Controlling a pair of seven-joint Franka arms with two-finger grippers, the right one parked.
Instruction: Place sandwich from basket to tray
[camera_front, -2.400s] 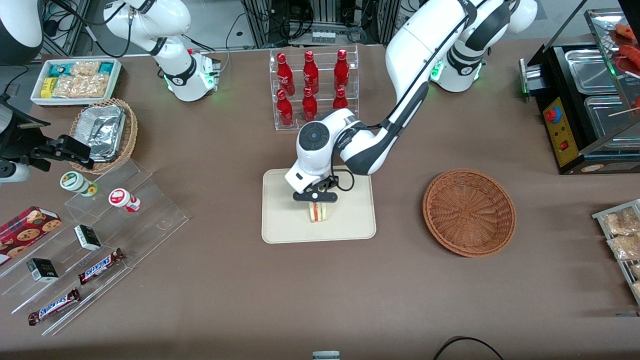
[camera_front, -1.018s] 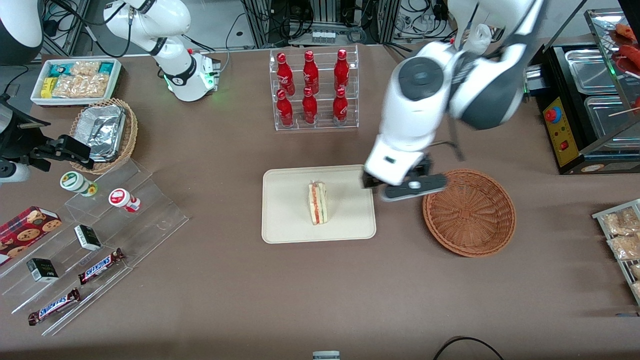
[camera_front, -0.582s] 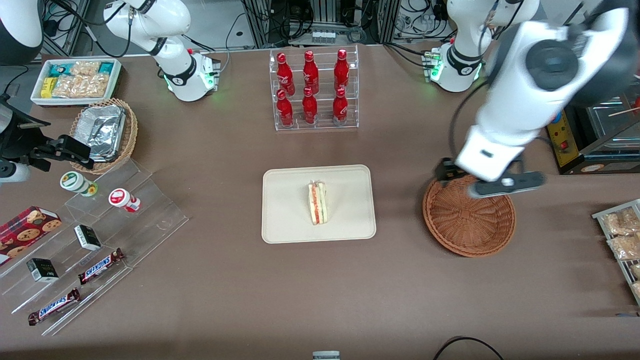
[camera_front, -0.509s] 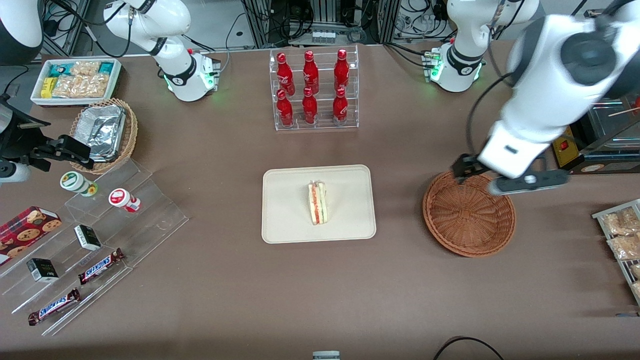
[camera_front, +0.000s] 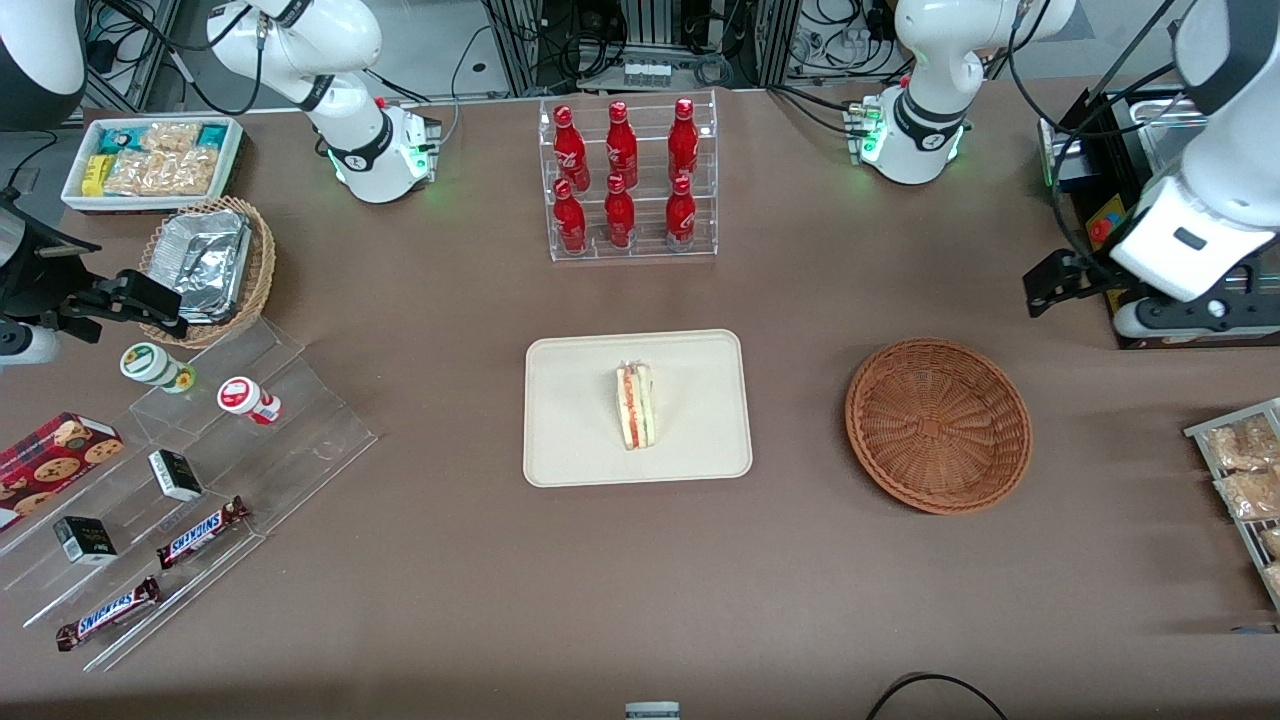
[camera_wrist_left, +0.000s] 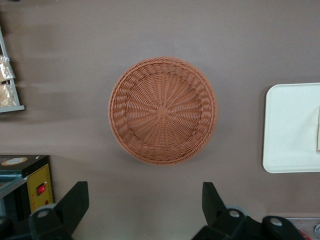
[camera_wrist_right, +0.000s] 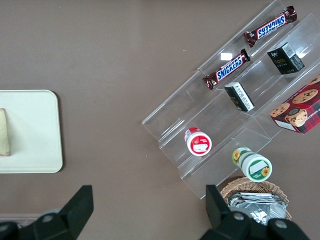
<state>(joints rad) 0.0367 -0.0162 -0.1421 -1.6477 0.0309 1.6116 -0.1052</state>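
Sandwich (camera_front: 636, 407) sits on the tray (camera_front: 570, 450), basket (camera_front: 938, 425) bare, end effector (camera_wrist_left: 142, 207) spread wide and holding nothing, high toward the working arm's end — job looks unfinished.

Gripper (camera_front: 1140, 300) hangs high at working arm's end of the surface (camera_front: 800, 590), fingers (camera_wrist_left: 215, 200) spread wide, nothing btwn them. Below it bare cloth, w/ black appliance (camera_front: 1150, 250) just beside: tight there. Basket (camera_front: 938, 425) sits near, nothing in it, open from above. Bare strip btwn basket & tray (camera_front: 700, 420). Sandwich (camera_front: 635, 405) stands mid-tray, clear all round. Bottle rack (camera_front: 627, 180) is farther from front camera than tray, well apart. Snack rack (camera_front: 1245, 480) at edge, apart from basket.
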